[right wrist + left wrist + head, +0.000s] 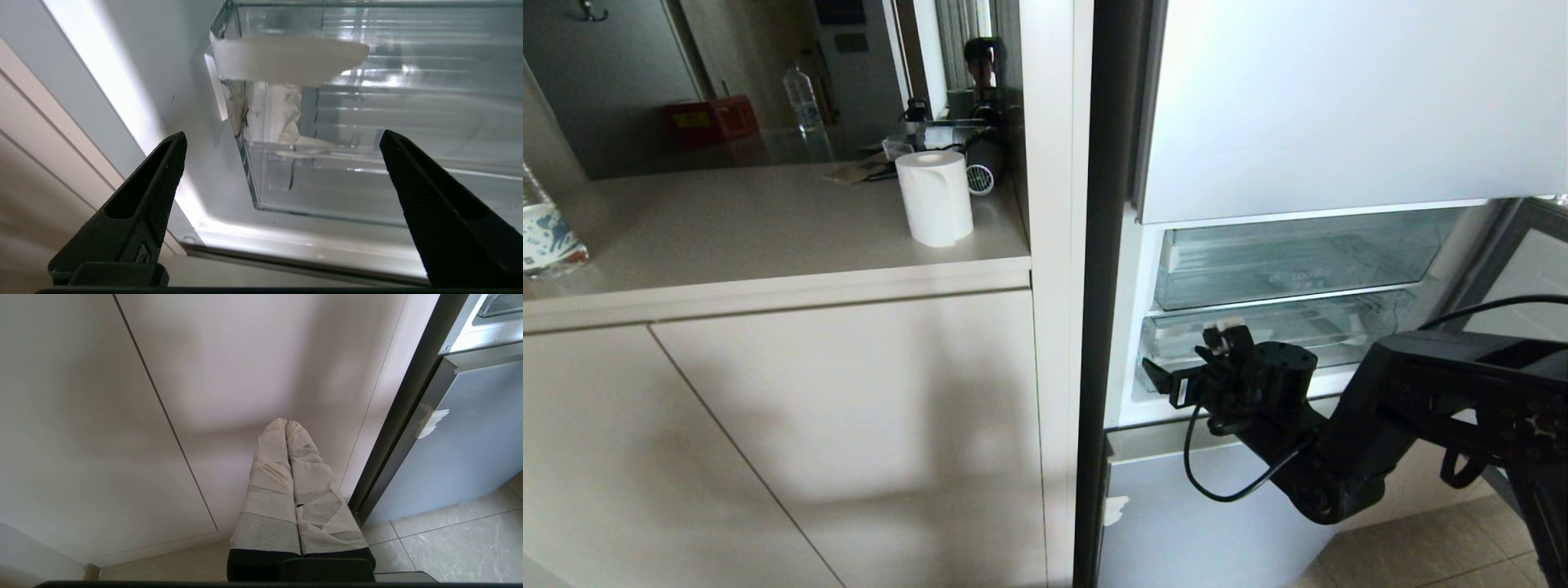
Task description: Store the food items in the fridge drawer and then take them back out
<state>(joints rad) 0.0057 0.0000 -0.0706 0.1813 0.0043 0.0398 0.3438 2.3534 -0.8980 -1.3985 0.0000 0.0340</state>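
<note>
Jaws spread at the lower drawer, no fruit in sight

Right gripper (1186, 365) is seen in the head view just in front of the fridge drawer (1274, 331), at its left end. In the right wrist view the jaws are spread wide and nothing is held between them; the drawer's clear front corner is framed in the gap. Whether the drawer is touched cannot be told. The drawer appears pushed in, or nearly so, beneath the upper clear drawer (1298, 257). Left gripper (286, 428) is parked low beside the cabinet front (122, 416), its taped jaws pressed together.

Food items are not seen in any view. None can be made out through the drawer's clear front; their place cannot be told.

Judged step: the drawer is being addressed, for opening or just after closing.

Risks, as judged:
- The thick front lip could be missed or slipped off, since the jaws stand at the drawer's far left end, so an off-centre pull might skew the tray in its runners.
- The upper drawer could be caught instead, being close above.
- The loose cable (1217, 482) under the wrist could snag on the lower door front (1176, 523).

Writing: faint marks on the upper drawer and a patterned label on the bottle (543, 233) on the desk (768, 237) are noted; neither can be read.
</note>
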